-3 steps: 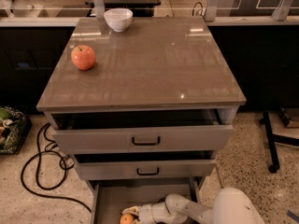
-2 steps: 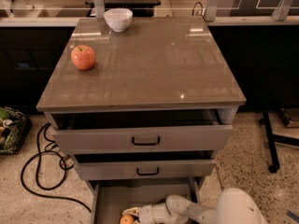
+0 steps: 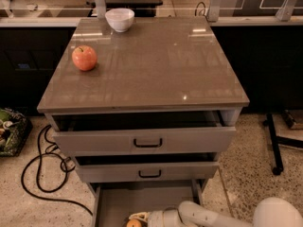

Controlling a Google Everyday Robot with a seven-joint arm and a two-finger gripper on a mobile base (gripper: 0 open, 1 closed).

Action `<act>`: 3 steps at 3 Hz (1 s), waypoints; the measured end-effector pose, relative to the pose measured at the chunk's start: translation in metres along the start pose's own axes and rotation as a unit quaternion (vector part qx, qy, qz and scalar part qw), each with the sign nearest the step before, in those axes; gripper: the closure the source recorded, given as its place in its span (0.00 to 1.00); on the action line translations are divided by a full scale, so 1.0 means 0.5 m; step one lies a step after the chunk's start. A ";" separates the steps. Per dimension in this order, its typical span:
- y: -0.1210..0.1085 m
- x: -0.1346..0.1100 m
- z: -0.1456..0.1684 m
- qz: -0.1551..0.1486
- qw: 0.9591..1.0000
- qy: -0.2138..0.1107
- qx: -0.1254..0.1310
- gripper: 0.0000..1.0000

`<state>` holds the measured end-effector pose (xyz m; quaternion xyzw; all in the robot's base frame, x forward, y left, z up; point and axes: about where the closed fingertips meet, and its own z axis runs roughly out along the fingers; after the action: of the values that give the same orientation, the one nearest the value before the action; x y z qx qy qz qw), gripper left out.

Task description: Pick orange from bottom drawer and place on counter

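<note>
Camera view: the end effector (image 3: 142,217) lies low inside the open bottom drawer (image 3: 113,203), pointing left; I cannot tell whether it grips anything. The orange (image 3: 133,223) sits at its tip on the left. It is small, round and bright, and half of it is cut off by the frame edge. The counter surface (image 3: 156,65) is well above.

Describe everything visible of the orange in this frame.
The orange is small, round and bright orange, only its top showing at the picture's lower edge. It lies in the open bottom drawer, left of centre. The gripper is close beside it, reaching in from the right; whether it holds the fruit is unclear.
</note>
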<state>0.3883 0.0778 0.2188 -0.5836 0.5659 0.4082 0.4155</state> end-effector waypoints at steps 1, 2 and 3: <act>0.016 -0.046 -0.034 -0.008 1.000 -0.001 0.011 1.00; 0.029 -0.107 -0.083 -0.011 0.999 -0.007 0.046 1.00; 0.061 -0.167 -0.135 -0.028 0.996 -0.012 0.086 1.00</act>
<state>0.3559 0.0403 0.3187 -0.5568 0.5772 0.3528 0.4821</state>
